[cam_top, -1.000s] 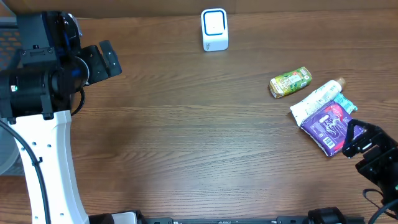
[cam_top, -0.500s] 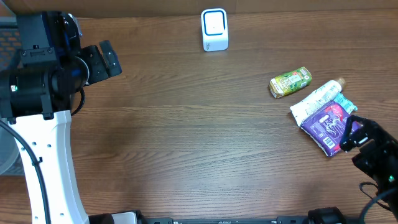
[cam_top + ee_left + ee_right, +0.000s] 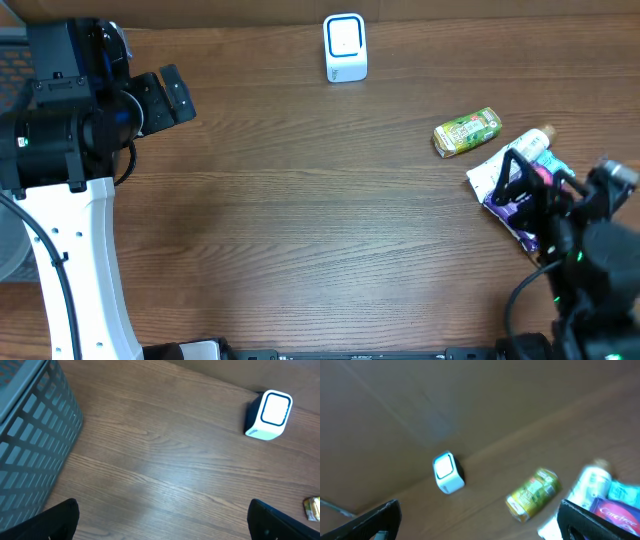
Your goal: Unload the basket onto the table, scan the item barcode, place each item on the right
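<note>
Scene: three goods lie clustered at the right of a brown wood-grain tabletop (image 3: 300, 220). They are well apart from the white box-shaped scanner with a blue-rimmed window (image 3: 345, 47), which stands at the far edge.

Items: a green-and-yellow drink container (image 3: 467, 132) lies on its side. Near it, a white plastic bottle with a pale cap (image 3: 590, 482) lies against a purple foil packet (image 3: 512, 208). Which one is due at the scanner cannot be told.

Right tool (image 3: 485, 522): spread to its widest with nothing between the fingers. In the overhead view it hangs over the bottle and packet.

Left tool (image 3: 165, 522): also fully spread and empty, held above bare wood beside a grey slatted plastic basket (image 3: 30, 435).

Risk: bottle and packet touch, so a descent here may catch both or nudge one aside. The flat, slick-looking packet could slip from a pinch. A barcode turned away from the scanner's window would probably not read, and no barcode is visible from here.

Writing: white lettering on the purple packet seems to read "Carefree", though blurred. Print on the other two goods is too small to make out.
</note>
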Controlling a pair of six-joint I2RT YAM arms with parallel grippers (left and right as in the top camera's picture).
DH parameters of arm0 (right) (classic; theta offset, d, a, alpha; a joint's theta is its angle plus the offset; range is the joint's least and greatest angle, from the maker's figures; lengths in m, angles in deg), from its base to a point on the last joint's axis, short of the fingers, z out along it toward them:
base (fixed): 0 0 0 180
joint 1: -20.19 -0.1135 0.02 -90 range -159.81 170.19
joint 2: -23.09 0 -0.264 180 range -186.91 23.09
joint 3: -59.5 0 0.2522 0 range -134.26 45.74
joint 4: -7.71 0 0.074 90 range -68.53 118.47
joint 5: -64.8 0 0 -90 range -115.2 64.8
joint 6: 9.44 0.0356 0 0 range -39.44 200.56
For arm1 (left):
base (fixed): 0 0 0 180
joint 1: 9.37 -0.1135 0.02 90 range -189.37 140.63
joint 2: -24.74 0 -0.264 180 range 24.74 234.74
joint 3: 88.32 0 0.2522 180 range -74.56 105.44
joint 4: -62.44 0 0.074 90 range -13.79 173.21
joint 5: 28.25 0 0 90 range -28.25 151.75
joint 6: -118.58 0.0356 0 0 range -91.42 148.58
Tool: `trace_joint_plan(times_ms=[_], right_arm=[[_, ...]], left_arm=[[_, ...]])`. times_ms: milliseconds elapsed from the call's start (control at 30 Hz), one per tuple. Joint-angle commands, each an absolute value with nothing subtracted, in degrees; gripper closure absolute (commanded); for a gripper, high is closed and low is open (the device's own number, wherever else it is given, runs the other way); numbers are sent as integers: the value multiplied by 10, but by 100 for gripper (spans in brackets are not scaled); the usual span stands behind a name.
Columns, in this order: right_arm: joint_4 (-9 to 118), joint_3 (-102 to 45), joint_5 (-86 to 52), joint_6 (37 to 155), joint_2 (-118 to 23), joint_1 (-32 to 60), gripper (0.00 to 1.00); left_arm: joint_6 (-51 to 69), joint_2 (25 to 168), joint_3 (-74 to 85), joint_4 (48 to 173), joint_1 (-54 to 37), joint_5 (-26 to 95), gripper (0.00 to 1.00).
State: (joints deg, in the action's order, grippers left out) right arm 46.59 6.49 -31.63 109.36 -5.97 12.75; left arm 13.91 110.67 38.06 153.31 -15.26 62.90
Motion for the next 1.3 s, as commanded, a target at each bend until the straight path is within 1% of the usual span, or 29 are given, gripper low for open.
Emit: trace_joint_plan(times_ms=[0, 133, 367, 467, 767, 867, 1100, 1267], right_arm=[[396, 155, -300, 1073, 16, 132, 0], [331, 244, -311, 1070, 83, 132, 0], [228, 339, -336, 1066, 124, 149, 0], [205, 370, -342, 1056, 139, 158, 0], [203, 454, -364, 1056, 206, 159, 0], [249, 453, -372, 1053, 225, 159, 0], [252, 453, -362, 970, 229, 161, 0], [252, 453, -355, 970, 229, 161, 0]], left_arm=[[133, 1106, 385, 1531, -153, 633, 0], [133, 1106, 385, 1531, -153, 633, 0], [133, 1106, 385, 1531, -153, 633, 0], [133, 1106, 385, 1531, -153, 633, 1], [133, 1106, 385, 1531, -153, 633, 1], [133, 1106, 385, 1531, -153, 633, 0], [133, 1106, 385, 1531, -153, 633, 0], [133, 1106, 385, 1531, -153, 633, 0]])
